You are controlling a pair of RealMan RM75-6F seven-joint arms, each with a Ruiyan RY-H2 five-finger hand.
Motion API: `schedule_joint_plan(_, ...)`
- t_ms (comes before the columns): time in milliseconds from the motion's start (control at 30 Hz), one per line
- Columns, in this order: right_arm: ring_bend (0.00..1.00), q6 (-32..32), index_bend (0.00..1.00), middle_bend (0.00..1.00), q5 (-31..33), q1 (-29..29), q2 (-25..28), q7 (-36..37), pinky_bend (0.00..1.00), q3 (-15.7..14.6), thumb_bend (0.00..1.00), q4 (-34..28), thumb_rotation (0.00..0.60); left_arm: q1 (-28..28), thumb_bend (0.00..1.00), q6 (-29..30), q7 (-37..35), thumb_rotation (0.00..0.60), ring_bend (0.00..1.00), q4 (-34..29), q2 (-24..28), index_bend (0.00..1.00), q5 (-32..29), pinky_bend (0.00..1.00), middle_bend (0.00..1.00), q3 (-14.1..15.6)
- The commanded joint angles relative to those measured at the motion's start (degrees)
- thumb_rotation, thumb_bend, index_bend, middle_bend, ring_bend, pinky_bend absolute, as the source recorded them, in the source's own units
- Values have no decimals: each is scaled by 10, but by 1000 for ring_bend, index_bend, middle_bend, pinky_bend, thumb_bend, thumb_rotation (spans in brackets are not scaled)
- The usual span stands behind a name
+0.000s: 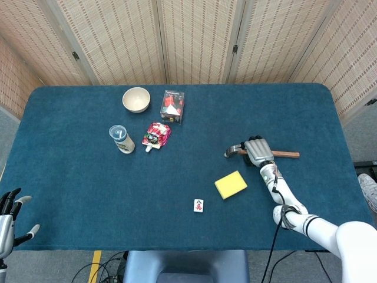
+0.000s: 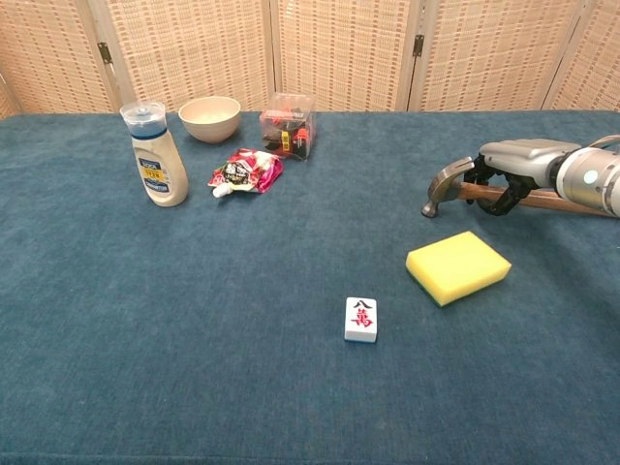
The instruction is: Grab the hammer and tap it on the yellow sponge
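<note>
The hammer (image 1: 231,151) lies on the blue table at the right, its metal head (image 2: 444,186) pointing left and its wooden handle (image 1: 287,154) running right. My right hand (image 1: 258,151) sits over the handle just behind the head, and in the chest view the right hand (image 2: 513,160) has its fingers curled around the handle. The yellow sponge (image 1: 231,184) lies flat a little nearer than the hammer, and in the chest view the sponge (image 2: 458,266) is apart from the hand. My left hand (image 1: 7,215) hangs off the near left table edge, fingers spread, holding nothing.
A mahjong tile (image 2: 360,319) lies left of the sponge. At the far left stand a white bottle (image 2: 159,155), a cream bowl (image 2: 209,117), a red pouch (image 2: 245,171) and a clear box (image 2: 287,124).
</note>
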Motion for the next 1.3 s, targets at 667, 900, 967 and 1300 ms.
schedule_joint_plan(667, 399, 84, 696, 687, -85, -42, 21, 104, 227, -3, 655, -25, 600, -1, 201, -6, 11, 600, 116, -5, -1, 275, -2, 214, 134, 2)
schedule_joint_plan(900, 476, 128, 749, 730, -142, -66, 47, 166, 375, -18, 705, -46, 600, -2, 201, -6, 15, 600, 116, -10, 1, 275, 1, 214, 133, 2)
schedule_joint_plan(967, 523, 139, 769, 754, -160, -72, 59, 184, 460, -25, 727, -58, 600, -2, 201, -5, 16, 600, 116, -11, 2, 275, 1, 214, 134, 2)
schedule_joint_plan(1300, 668, 189, 842, 822, -236, -103, 117, 221, 777, -66, 754, -122, 600, 0, 201, -2, 20, 600, 116, -15, 1, 275, 5, 214, 134, 4)
